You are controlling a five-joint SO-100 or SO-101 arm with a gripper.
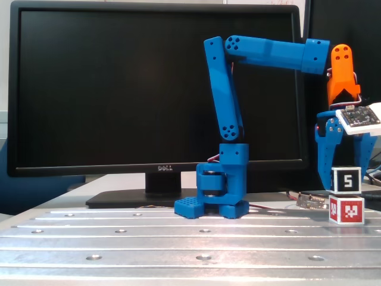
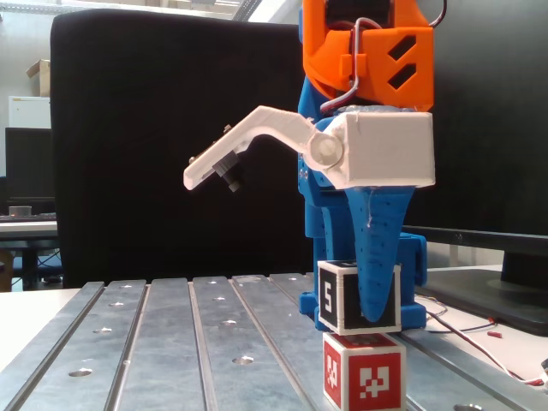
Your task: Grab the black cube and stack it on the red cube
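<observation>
Black cube (image 2: 357, 297): held just above red cube (image 2: 363, 372), near the counter (image 2: 171, 342) edge. End effector (image 1: 346, 171): directly above, fingers gripping the black cube; clear exit is straight upward.

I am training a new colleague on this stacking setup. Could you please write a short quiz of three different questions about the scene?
1. True or false: the black cube is held just above the red cube.
2. Which numeral shows on the black cube? A) 3 B) 5 C) 8
3. Fill in: the hand hangs directly ____ the two cubes on the metal table.

Key: 1 true; 2 B; 3 above, with its blue fingers reaching down on either side of the black cube.
</observation>
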